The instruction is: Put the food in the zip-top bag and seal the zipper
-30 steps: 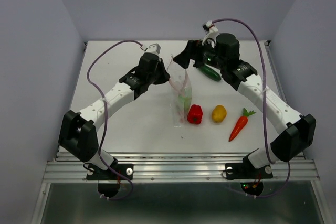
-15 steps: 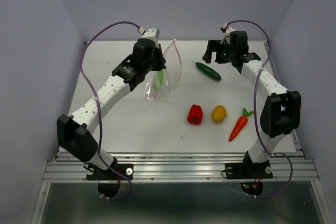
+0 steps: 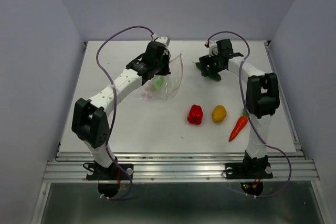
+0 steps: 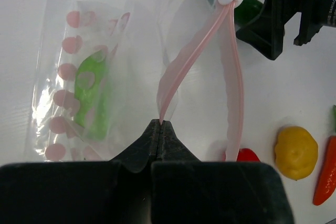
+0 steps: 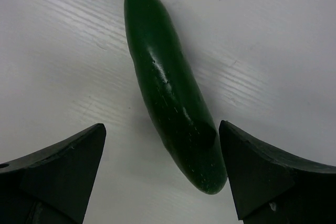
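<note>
white table [image 3: 131, 124]: right pincer [image 5: 161, 129] wide astride the glossy dark green toy cucumber [image 5: 157, 77], long axis top-centre to lower right, seemingly off-centre; left pincer [image 4: 159, 125] pinches pink strip [image 4: 234, 77] of clear plastic bag [image 4: 136, 51].

Clear bag [image 4: 136, 77] w/ pink dots, pink zipper [image 4: 234, 77], dk green cucumber [image 5: 168, 93], red pepper [image 3: 195, 114], orange carrot [image 3: 238, 126]

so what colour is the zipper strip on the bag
Pale pink. The zipper strip shows best in the left wrist view.
</note>
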{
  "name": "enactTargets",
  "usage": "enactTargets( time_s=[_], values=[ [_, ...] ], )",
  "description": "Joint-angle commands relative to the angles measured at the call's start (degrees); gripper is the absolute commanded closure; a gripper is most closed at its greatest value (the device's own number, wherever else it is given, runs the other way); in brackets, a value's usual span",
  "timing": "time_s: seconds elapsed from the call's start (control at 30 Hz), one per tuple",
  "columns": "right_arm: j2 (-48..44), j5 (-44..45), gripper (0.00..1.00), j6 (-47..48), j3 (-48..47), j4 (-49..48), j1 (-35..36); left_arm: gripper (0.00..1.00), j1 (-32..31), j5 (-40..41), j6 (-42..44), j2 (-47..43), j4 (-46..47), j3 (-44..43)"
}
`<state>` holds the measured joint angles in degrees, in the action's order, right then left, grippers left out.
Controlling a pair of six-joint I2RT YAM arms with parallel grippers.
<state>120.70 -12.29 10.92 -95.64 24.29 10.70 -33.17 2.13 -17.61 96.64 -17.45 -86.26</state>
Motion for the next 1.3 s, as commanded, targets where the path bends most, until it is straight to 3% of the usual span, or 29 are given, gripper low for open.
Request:
enactTargets(
  time_s=[0.0,0.1,0.13,0.23,0.27,0.3,0.53,0.97,1.13,1.23,1.27],
  values=[
    [2.42,2.45,0.2,0.52,-4.12,0.75,0.38,1.0,0.3,-1.87,0.82,-1.28,0.23,-2.51],
    [2.69,1.49,0.37,-0.72,-4.12,0.23,0.38,1.0,0.3,-1.87,0.38,-1.45,0.66,-2.16],
    [2.43,1.48,0.48,-1.07,-3.95,-0.38,0.38,1.0,0.3,-1.87,0.21,-1.54,0.58,-2.07],
    [1.99,1.75,0.6,-2.04,-3.59,-1.0,0.38,1.0,0.3,-1.87,0.03,-1.72,0.66,-1.9],
    [1.73,1.66,0.6,-2.04,-3.51,-1.0,0.38,1.0,0.3,-3.61,-0.06,-1.81,0.67,-1.81],
    [2.07,1.83,0.46,-1.95,-3.68,-0.65,0.38,1.0,0.3,-3.89,-0.15,-2.07,0.84,-1.63],
    [4.36,3.51,0.44,-2.04,-3.94,-0.3,0.38,1.0,0.21,-4.15,-0.76,-2.68,0.93,-0.84],
    [7.96,3.32,0.14,1.21,-11.13,0.75,1.43,1.0,0.03,-4.5,-1.29,-2.77,1.11,-0.31],
    [13.23,6.48,0.18,2.26,-17.65,5.32,1.96,1.0,0.03,-4.15,-1.2,-2.51,1.19,-0.14],
    [14.73,7.81,0.27,2.09,-19.32,6.55,2.48,1.0,0.12,-3.89,-1.2,-2.42,1.28,-0.14],
    [14.82,8.77,0.4,1.74,-19.41,7.08,2.48,1.0,0.12,-3.89,-1.29,-2.33,1.28,-0.23]
  ],
)
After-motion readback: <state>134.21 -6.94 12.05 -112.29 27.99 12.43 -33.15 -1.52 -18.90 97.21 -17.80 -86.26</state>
